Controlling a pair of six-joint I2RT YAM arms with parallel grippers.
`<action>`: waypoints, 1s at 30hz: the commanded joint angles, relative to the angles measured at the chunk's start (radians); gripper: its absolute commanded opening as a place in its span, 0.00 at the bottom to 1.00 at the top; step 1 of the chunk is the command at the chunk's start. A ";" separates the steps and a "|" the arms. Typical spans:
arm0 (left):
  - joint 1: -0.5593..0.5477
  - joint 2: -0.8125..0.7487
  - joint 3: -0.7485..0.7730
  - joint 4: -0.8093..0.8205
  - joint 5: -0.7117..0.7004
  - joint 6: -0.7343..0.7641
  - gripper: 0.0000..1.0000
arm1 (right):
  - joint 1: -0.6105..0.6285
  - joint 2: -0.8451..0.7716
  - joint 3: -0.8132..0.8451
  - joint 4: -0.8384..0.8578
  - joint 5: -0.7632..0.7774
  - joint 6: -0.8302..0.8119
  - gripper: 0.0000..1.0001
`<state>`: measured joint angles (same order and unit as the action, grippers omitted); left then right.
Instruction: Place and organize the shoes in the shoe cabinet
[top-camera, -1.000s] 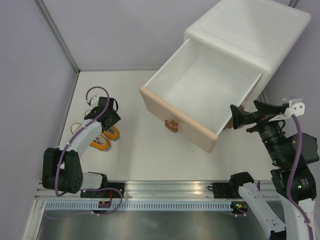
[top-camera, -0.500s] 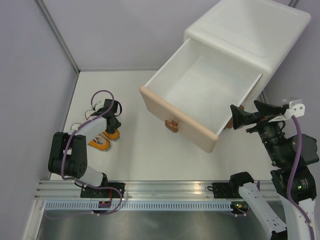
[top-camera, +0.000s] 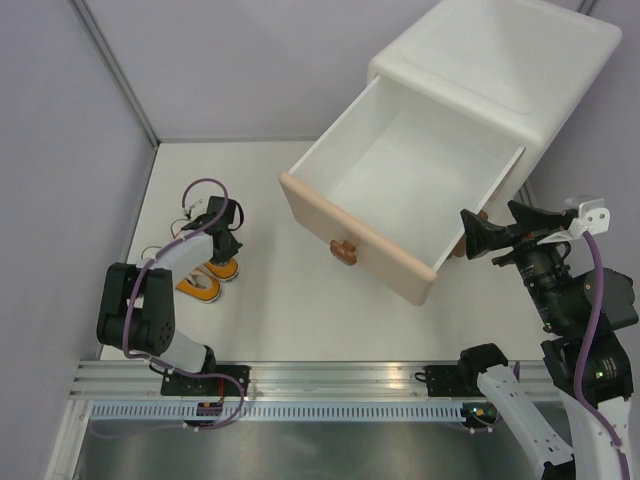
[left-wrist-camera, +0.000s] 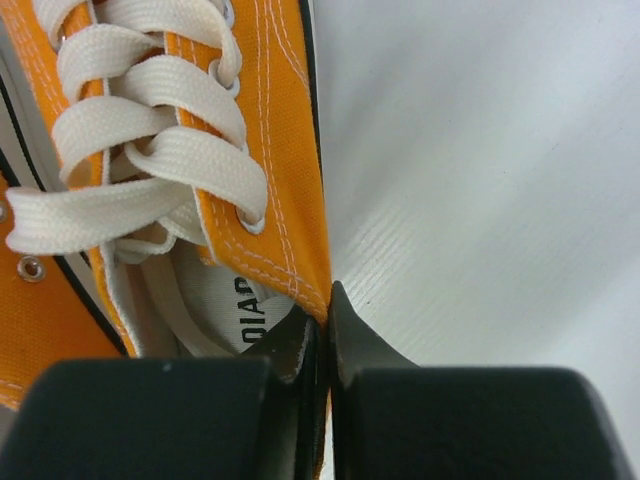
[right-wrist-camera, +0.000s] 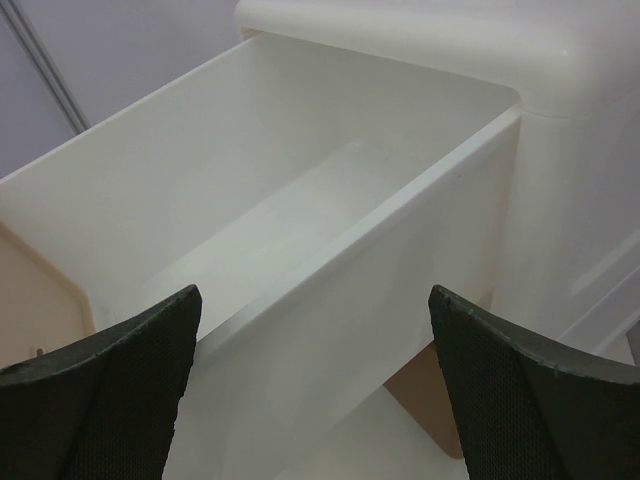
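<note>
Sneakers (top-camera: 200, 288), orange: two. Left gripper (left-wrist-camera: 322, 300) pinched on one's collar; right gripper (right-wrist-camera: 313, 292) gaping, empty. One drawer (top-camera: 420, 160) out.

Bright even light, soft shadows, wrist cams' fg blurry.

Robot lab, grey partitions (top-camera: 60, 120), aluminium rail (top-camera: 340, 378)
</note>
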<state>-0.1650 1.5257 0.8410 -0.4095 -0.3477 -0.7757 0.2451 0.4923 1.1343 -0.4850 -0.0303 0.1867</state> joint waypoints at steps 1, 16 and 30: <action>0.001 -0.073 0.042 0.002 -0.005 0.065 0.02 | 0.005 0.006 -0.015 -0.090 -0.005 -0.033 0.98; -0.111 -0.328 0.331 -0.138 -0.103 0.322 0.02 | 0.005 0.009 0.027 -0.096 -0.016 -0.012 0.98; -0.482 -0.268 0.846 -0.175 -0.355 0.634 0.02 | 0.005 -0.001 0.099 -0.133 -0.025 -0.001 0.98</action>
<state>-0.6167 1.2503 1.5616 -0.6571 -0.5808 -0.2970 0.2451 0.4919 1.1992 -0.5934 -0.0383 0.1879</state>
